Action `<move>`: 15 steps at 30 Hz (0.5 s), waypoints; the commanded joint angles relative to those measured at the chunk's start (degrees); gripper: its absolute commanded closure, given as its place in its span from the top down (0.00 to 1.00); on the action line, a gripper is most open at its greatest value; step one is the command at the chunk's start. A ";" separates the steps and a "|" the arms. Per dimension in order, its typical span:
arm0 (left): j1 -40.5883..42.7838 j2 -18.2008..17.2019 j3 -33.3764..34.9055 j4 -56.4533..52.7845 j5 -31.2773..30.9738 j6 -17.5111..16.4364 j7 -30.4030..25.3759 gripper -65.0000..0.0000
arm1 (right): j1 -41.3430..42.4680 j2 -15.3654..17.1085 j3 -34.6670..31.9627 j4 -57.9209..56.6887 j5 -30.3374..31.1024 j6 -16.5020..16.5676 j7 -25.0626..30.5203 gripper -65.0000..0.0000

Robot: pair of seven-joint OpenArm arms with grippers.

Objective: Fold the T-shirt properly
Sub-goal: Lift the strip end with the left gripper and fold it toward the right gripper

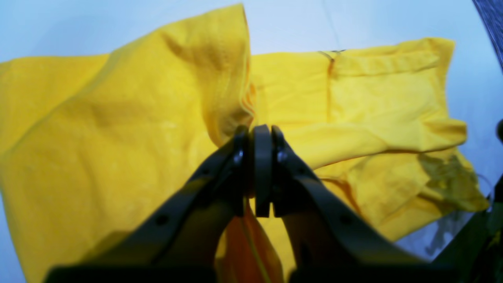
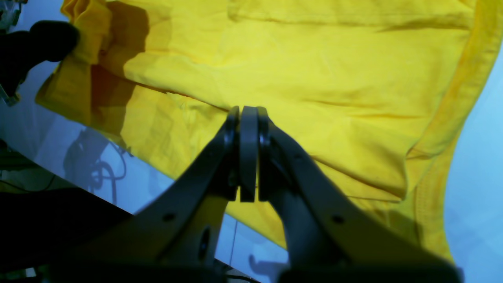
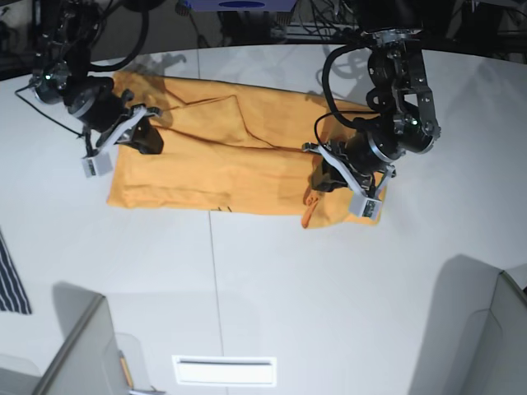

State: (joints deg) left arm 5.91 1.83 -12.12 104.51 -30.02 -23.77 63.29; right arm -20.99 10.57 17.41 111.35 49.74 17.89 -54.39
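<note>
The orange-yellow T-shirt (image 3: 222,156) lies lengthwise across the white table (image 3: 272,288), partly folded, with creases along its body. At its right end my left gripper (image 3: 323,174) is shut on a bunched fold of the T-shirt (image 1: 165,118); cloth rises to the closed fingertips (image 1: 261,135) and shows orange between the fingers lower down. Over the shirt's left end my right gripper (image 3: 148,138) is shut. In the right wrist view its tips (image 2: 247,116) are pressed together above the T-shirt (image 2: 314,78), with no cloth visibly between them.
A dark navy striped garment (image 3: 12,284) lies at the table's left edge. Grey panels stand at the front left (image 3: 78,346) and front right (image 3: 486,329). A white slot (image 3: 222,370) sits at the front edge. Cables and dark equipment line the far side.
</note>
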 commanded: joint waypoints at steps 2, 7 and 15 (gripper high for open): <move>-0.68 0.42 2.05 0.68 -1.06 0.08 -1.26 0.00 | 0.29 0.64 0.31 0.87 1.03 0.00 1.07 0.00; -0.77 0.68 6.80 -0.29 -0.97 0.08 -1.44 0.00 | 0.29 0.64 0.31 0.87 1.03 0.00 1.07 0.00; -1.38 2.97 9.61 -5.04 -1.32 3.59 -2.58 0.00 | 0.20 0.64 0.31 0.87 1.03 0.00 1.07 0.00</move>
State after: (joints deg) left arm 5.26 4.40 -2.74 98.65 -29.95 -19.70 62.02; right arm -20.99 10.55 17.41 111.35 49.71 17.87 -54.39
